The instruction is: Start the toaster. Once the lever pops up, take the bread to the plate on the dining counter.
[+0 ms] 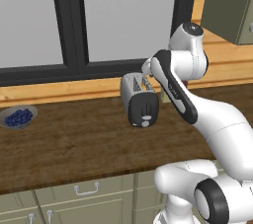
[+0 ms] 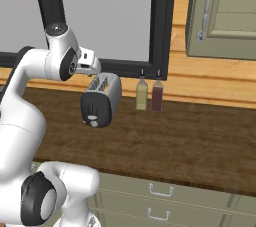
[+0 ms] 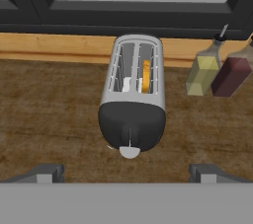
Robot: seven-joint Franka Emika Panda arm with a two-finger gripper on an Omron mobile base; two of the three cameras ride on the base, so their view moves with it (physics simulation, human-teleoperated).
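Hovering above the toaster (image 3: 132, 94), the gripper (image 3: 126, 173) stood wide and empty. Starting it seemed done. Next, waiting for the lever (image 1: 145, 118) to pop up on its black end face.

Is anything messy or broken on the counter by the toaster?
Nothing stands out. The toaster stands upright on the worktop, the bread sits down in its right slot, two bottles stand upright by the window, and the bowl of blueberries looks unspilled.
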